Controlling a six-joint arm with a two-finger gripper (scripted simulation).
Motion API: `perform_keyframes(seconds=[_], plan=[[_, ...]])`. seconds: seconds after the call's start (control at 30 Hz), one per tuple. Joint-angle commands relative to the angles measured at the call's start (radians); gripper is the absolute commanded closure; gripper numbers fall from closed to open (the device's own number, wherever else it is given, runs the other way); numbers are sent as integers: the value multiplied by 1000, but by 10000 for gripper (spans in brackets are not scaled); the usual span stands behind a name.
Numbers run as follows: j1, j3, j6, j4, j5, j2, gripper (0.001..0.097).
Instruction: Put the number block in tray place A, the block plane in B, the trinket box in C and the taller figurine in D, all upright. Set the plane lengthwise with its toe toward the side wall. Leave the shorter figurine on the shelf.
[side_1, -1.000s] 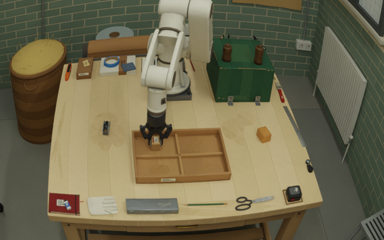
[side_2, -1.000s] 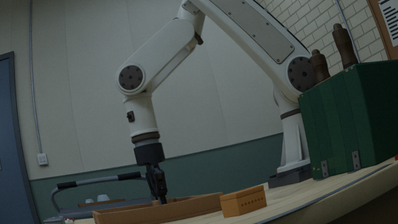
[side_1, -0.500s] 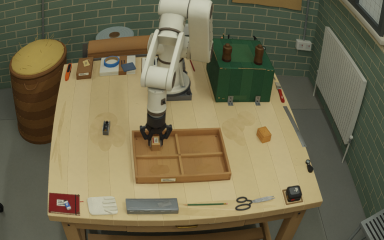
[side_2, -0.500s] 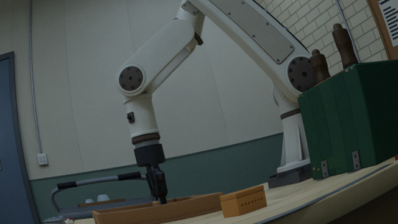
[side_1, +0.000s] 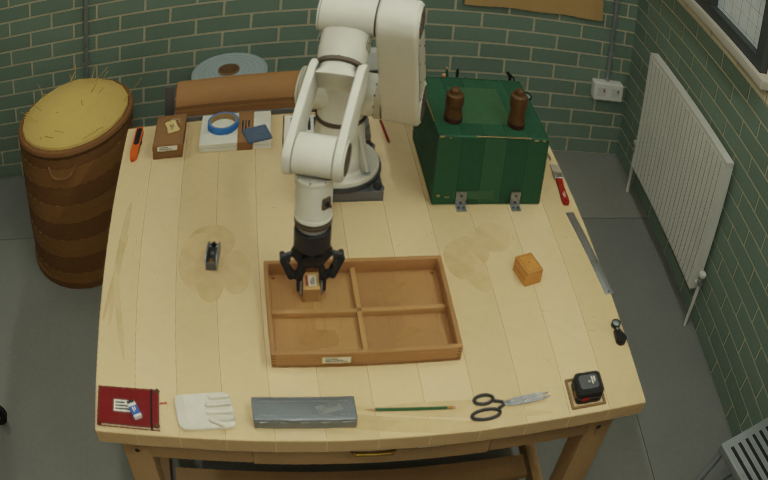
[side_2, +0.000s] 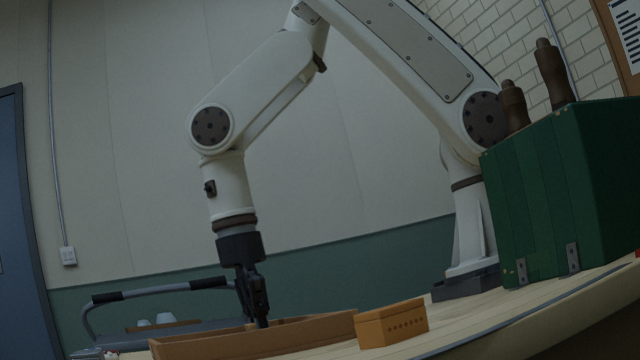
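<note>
The number block (side_1: 311, 286) stands in the tray's far-left compartment, a small wooden cube with a red-and-white face. My gripper (side_1: 311, 278) is down over it and closed on it, fingers at its sides. The wooden tray (side_1: 361, 309) has four compartments; the other three are empty. The block plane (side_1: 212, 255) lies on the table left of the tray. The trinket box (side_1: 528, 269) sits on the table right of the tray. Two brown figurines stand on the green shelf box: the shorter (side_1: 453, 105) on the left, the taller (side_1: 517, 109) on the right.
The green shelf box (side_1: 481, 141) stands behind the tray on the right. The arm's base (side_1: 357, 181) is behind the tray. Along the near edge lie a notebook (side_1: 128, 407), a glove (side_1: 205, 410), a grey tin (side_1: 304, 411), a pencil (side_1: 410, 408) and scissors (side_1: 507, 404).
</note>
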Motion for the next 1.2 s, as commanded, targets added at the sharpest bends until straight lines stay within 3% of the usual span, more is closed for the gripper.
perform_keyframes(seconds=[0.0, 0.27, 0.73, 1.17], plan=[[0, -1, 0, 0, 0, -1, 586], [0, -1, 0, 0, 0, -1, 431], [0, -4, 0, 0, 9, -7, 431], [0, -52, 0, 0, 135, -85, 431]])
